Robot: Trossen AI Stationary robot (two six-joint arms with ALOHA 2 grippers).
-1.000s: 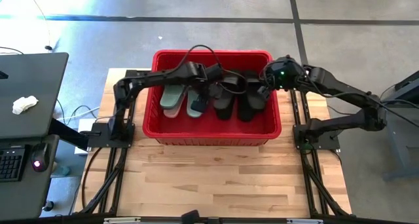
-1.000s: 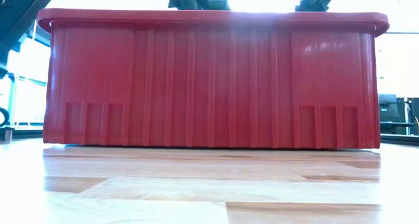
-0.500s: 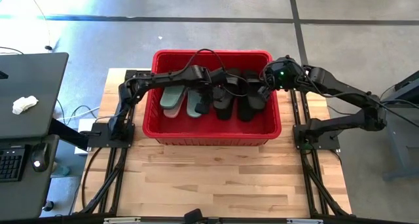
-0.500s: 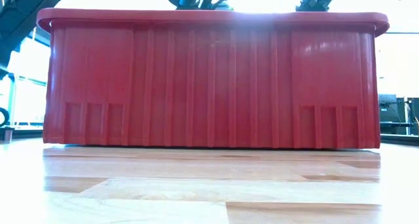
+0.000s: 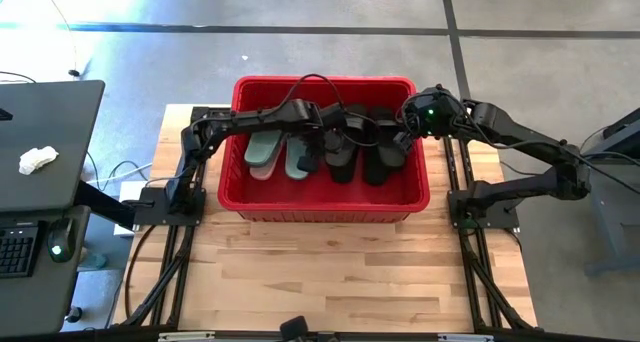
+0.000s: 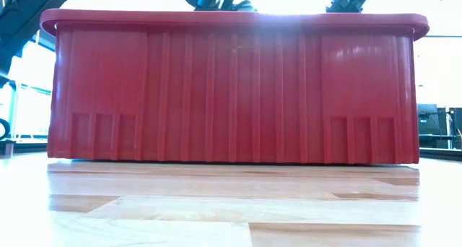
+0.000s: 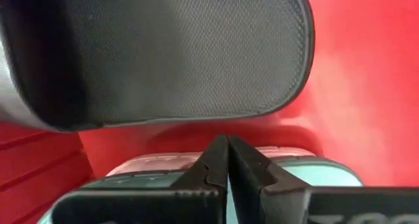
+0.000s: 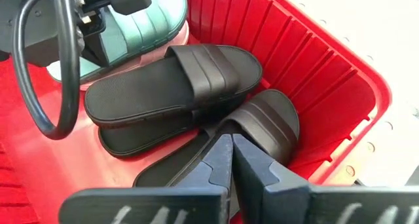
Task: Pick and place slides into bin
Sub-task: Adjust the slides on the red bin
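while both tools sit closed, empty, bin shows two green slides, four black.

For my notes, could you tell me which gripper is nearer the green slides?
Left. The left gripper is shut just above the green slides in the bin; the right gripper sits over the black slides.

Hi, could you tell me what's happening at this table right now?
Two robot arms are reaching into a red bin on the wooden table. Sage-green slides and black slides already lie inside it. The left gripper is shut, held over the green slides with nothing between its fingers. The right gripper is also shut and empty, well above the black slides at the bin's right end. No slides show on the table outside the bin.
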